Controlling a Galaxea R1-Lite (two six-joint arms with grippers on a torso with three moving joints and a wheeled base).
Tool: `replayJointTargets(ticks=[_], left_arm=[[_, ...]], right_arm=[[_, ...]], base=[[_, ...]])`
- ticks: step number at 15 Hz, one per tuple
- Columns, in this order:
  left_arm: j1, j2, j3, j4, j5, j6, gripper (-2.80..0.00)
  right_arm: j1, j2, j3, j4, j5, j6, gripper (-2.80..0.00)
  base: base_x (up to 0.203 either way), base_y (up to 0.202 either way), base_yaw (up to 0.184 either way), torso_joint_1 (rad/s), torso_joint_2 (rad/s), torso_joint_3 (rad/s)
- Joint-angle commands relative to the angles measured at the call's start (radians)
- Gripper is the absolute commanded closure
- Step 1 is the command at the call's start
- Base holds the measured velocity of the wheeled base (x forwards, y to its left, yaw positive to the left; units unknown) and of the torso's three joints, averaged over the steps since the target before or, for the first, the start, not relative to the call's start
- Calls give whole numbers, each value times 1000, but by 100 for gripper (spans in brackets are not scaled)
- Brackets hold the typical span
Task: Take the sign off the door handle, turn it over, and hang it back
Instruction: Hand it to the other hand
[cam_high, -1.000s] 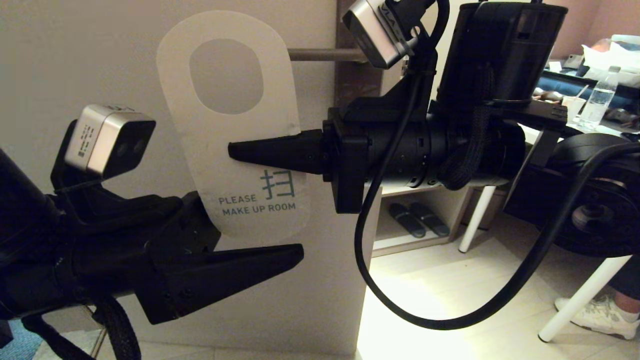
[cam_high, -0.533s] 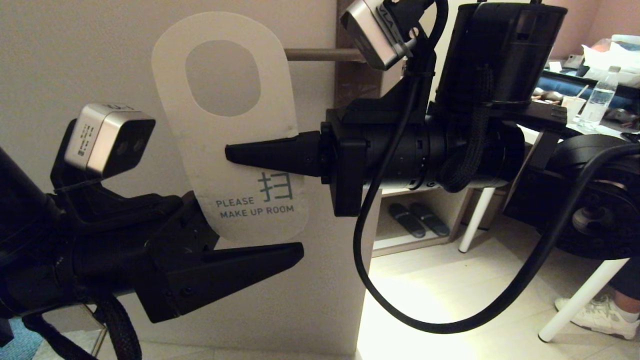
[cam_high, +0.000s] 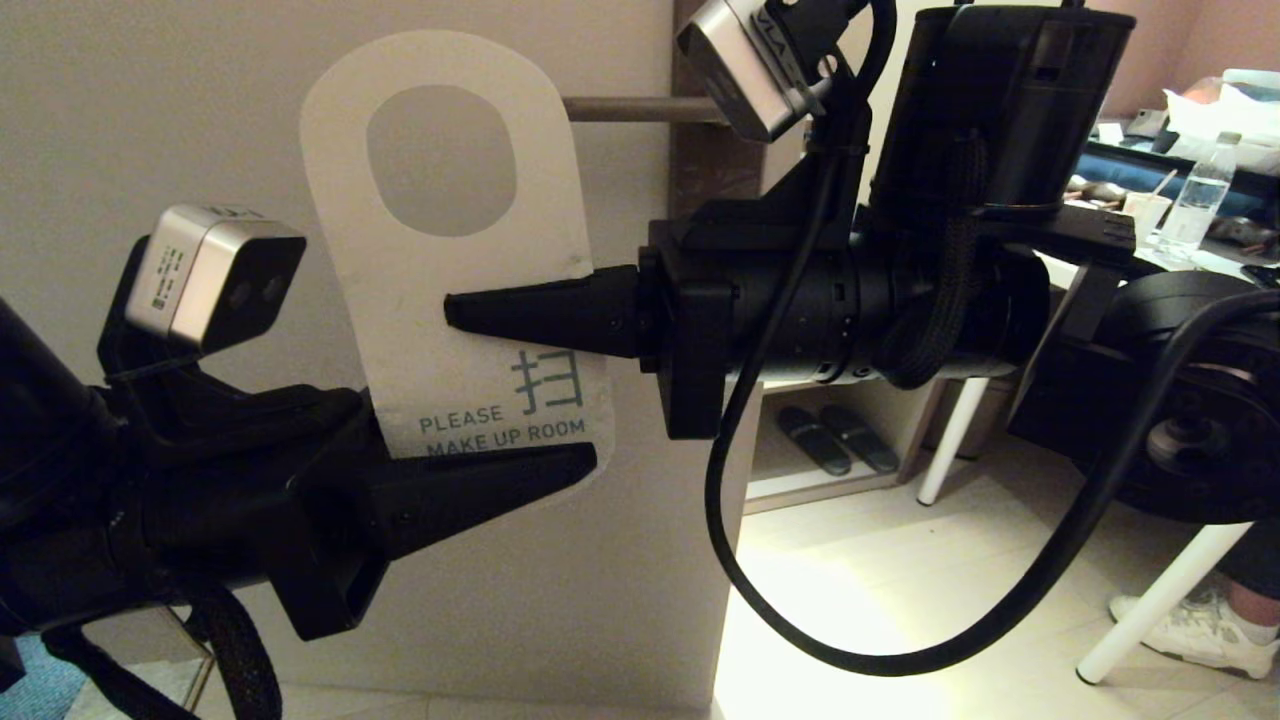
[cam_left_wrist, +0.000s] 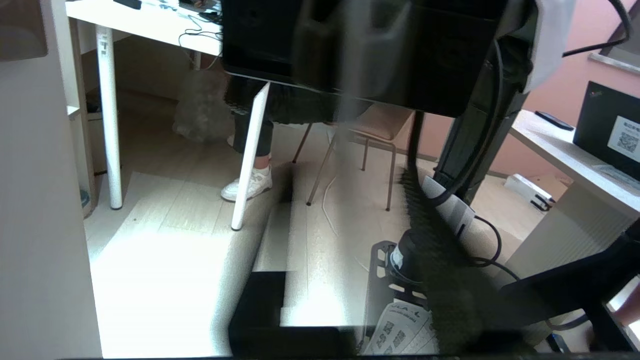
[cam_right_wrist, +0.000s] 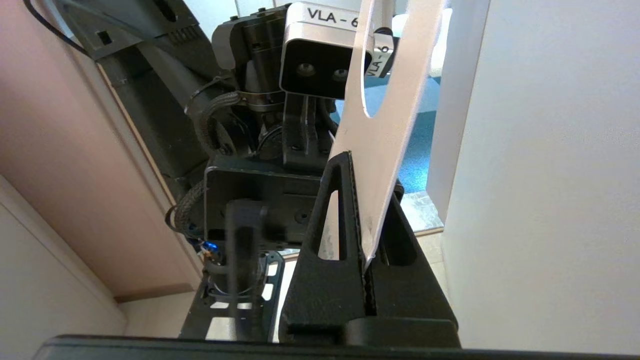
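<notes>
— Sign (cam_high: 440, 290): where does it sit?
— Off the door handle (cam_high: 620, 108), beside its free end, pale "PLEASE MAKE UP ROOM" face showing.
— Who grips it?
— Right claw (cam_high: 455, 310) is clenched on its edge; left claw (cam_high: 585, 458) covers its bottom end, grip unclear.

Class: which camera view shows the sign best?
The head view: the sign shows most of its pale face, hole and "PLEASE MAKE UP ROOM", off the handle. The right wrist view shows it edge-on in the shut right gripper. The left wrist view shows nothing clear of it.
</notes>
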Motion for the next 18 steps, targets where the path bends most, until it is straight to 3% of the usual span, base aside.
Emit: replayJointTargets(ticks=[1, 10, 11, 18], left_arm=[[0, -3, 1, -7, -4, -3, 0], [1, -16, 6, -7, -4, -3, 0], [1, -18, 6, -7, -4, -3, 0], [2, -24, 7, -5, -3, -4, 0]], right_arm=[[6, 1, 2, -2, 4, 0, 0], [12, 1, 22, 0, -2, -2, 0], [12, -1, 22, -1, -4, -2, -280], [12, -7, 20, -2, -3, 0, -280]], base=[[0, 0, 0, 0, 0, 0], [0, 0, 0, 0, 0, 0], [0, 0, 0, 0, 0, 0], [0, 0, 0, 0, 0, 0]])
